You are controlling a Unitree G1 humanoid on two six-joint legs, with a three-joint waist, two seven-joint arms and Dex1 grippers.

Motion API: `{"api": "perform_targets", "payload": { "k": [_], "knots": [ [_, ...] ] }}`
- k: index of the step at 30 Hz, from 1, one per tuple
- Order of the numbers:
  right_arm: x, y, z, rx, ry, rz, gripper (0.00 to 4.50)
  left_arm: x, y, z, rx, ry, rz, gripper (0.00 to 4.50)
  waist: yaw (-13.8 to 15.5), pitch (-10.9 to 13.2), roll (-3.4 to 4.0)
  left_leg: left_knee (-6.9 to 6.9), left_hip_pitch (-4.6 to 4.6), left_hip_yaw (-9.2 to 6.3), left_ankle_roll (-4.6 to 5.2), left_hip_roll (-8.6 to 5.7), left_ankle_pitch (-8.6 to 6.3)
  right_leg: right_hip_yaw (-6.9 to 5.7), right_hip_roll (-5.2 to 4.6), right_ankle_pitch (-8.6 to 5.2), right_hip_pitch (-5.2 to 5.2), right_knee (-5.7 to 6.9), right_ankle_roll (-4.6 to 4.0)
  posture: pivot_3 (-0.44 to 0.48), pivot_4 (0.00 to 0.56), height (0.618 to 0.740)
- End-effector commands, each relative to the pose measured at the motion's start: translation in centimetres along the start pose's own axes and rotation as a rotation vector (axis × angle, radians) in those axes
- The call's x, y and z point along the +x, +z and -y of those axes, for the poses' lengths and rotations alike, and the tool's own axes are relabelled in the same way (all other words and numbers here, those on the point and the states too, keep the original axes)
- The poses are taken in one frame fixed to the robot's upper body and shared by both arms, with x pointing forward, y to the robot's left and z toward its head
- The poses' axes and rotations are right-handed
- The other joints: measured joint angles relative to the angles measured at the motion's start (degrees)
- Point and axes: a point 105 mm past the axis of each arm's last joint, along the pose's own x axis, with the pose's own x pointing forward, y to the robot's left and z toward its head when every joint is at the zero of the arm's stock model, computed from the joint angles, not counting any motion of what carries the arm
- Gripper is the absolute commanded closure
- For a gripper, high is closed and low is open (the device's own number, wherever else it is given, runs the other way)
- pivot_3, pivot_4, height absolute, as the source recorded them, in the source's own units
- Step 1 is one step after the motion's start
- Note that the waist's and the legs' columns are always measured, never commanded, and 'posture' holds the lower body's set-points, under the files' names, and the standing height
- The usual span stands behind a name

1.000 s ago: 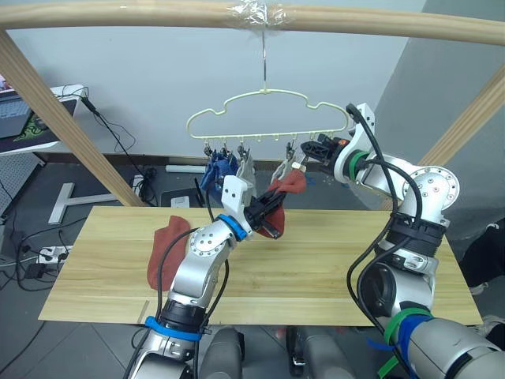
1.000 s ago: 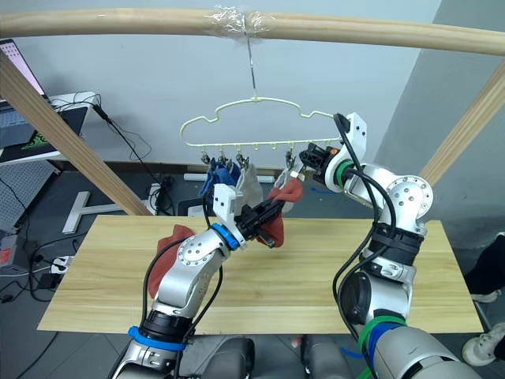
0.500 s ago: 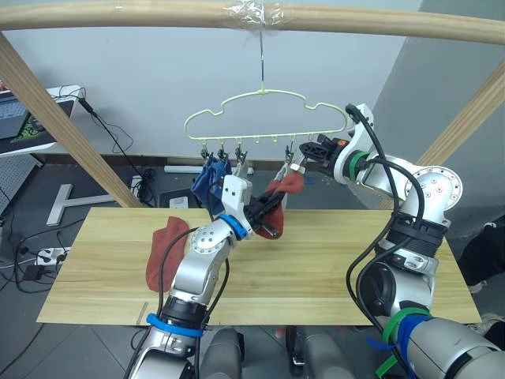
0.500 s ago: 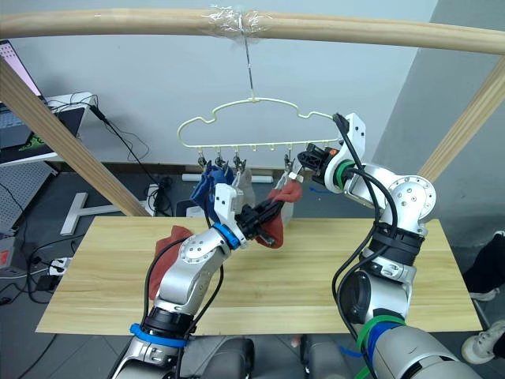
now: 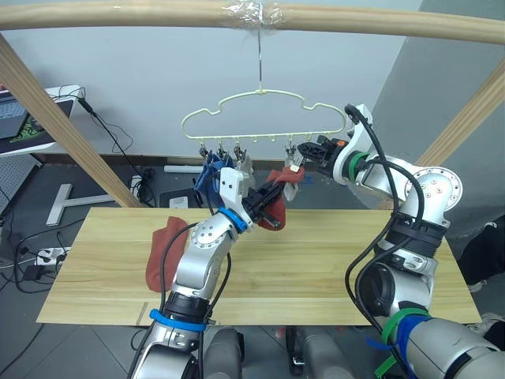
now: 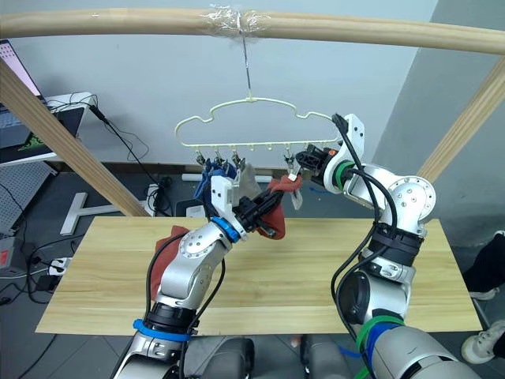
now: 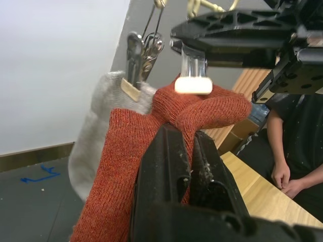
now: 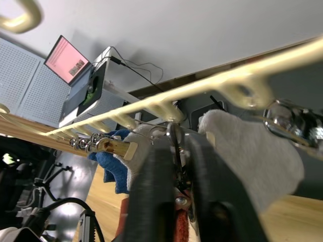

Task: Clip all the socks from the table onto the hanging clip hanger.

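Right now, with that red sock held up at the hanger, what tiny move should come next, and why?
Probably ease the right hand open, letting the clip that it pinches close on the red sock's folded edge; the sock already sits between the clip's pads.

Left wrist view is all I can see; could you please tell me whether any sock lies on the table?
Observer: Yes, one rust-red sock lies on the table, on the robot's left side.
Operator: Thank you. What hangs at the far left of the clip hanger?
Observer: Blue socks hang there, at the left end of the clip hanger.
Operator: And what does the hanger itself hang from?
Observer: Its metal hook goes up to a wooden pole, where clear tape is wrapped around the pole.
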Motion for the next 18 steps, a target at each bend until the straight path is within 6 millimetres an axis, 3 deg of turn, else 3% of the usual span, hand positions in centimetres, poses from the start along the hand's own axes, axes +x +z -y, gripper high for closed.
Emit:
{"api": "perform_targets", "payload": {
  "k": [1,8,17,18],
  "knots": [
    [-0.6,0.8,-1.1,-0.015,0.05,0.037,2.53,0.5,1.6,0.8,0.016,-0.036,0.06,4.5,-0.1,0.0,0.0,0.0,0.0,0.0,0.0,0.0,0.0,0.0,0.0,0.0,-0.01,0.0,0.0,-0.01,0.207,0.74],
    [-1.3,2.0,-1.8,-0.025,0.12,0.078,0.04,1.0,2.0,1.7,-0.007,-0.079,0.068,4.5,-0.1,0.0,0.0,0.0,-0.03,0.0,0.0,-0.01,0.0,0.0,0.0,0.0,-0.03,0.0,0.0,-0.011,0.208,0.74],
    [-2.7,3.6,-0.8,-0.137,0.113,0.161,0.04,1.4,2.1,4.3,-0.21,-0.184,0.046,4.5,-0.2,0.0,0.01,0.0,-0.07,0.06,0.03,-0.03,-0.02,0.01,0.03,-0.01,-0.04,-0.08,0.02,-0.018,0.209,0.74],
    [-2.8,3.7,-0.6,-0.138,0.105,0.172,0.01,1.4,2.0,4.4,-0.233,-0.188,0.042,4.23,-0.3,0.0,0.01,0.0,-0.07,0.07,0.04,-0.03,-0.02,0.02,0.03,-0.01,-0.04,-0.08,0.02,-0.028,0.209,0.74]
  ]
}}
